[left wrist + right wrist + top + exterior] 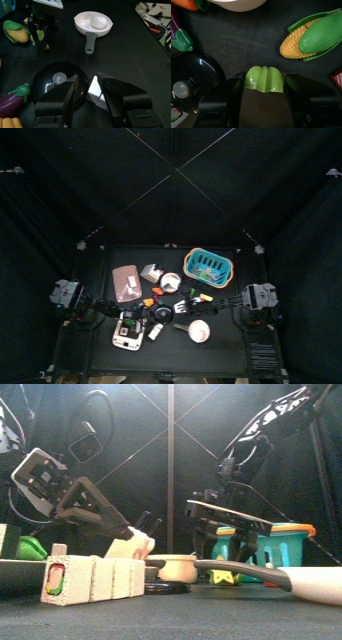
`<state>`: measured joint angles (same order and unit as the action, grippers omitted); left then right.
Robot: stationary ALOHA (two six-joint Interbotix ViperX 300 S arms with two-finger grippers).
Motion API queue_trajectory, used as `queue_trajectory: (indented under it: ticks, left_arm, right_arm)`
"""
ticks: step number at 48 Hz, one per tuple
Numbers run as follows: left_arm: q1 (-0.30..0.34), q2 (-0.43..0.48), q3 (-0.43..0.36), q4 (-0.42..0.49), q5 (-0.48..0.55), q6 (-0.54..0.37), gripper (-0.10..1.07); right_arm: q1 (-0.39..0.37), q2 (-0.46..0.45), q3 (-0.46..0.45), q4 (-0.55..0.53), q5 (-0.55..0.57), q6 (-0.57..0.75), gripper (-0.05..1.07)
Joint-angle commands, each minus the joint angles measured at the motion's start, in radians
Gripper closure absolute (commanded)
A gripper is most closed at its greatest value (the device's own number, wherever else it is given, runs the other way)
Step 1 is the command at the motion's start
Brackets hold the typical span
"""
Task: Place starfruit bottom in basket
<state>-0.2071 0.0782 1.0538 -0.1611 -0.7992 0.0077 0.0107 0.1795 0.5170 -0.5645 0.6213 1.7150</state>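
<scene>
The starfruit bottom (264, 79), a small yellow-green chunk, lies on the table between the two jaws of my right gripper (264, 86). The jaws stand open, one on each side of it. In the top view the right gripper (221, 303) reaches in from the right, in front of the teal slatted basket (207, 266). The basket (274, 544) stands at the back right, with something orange on it. My left gripper (91, 77) rests low over a black lid (57, 82). Its jaws stand apart, and something white shows through the gap.
A corn cob (311, 35) lies just beyond the chunk. The black lid (188, 80) and an eggplant (178, 35) lie to one side, a white bowl (238, 4) further off. A white pan with an egg (93, 22) lies near the table's front.
</scene>
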Motion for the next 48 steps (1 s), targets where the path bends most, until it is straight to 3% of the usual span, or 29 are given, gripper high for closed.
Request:
queue_trajectory:
  ticks: [1, 21, 37, 48]
  left_arm:
    - [0.0, -0.005, -0.015, 0.0, -0.005, 0.0, 0.21]
    - [0.002, -0.005, -0.015, 0.0, -0.005, 0.0, 0.21]
    - [0.002, -0.005, -0.015, 0.0, -0.005, 0.0, 0.21]
    - [0.002, -0.005, -0.017, -0.002, -0.003, 0.0, 0.21]
  right_arm:
    - [0.0, -0.037, -0.017, -0.011, 0.0, -0.009, 0.34]
    - [-0.02, -0.351, -0.003, -0.124, 0.028, -0.221, 0.34]
    - [-0.255, -0.502, 0.132, -0.316, 0.032, -0.235, 0.33]
    - [-0.454, -0.5, 0.21, -0.356, -0.086, -0.216, 0.33]
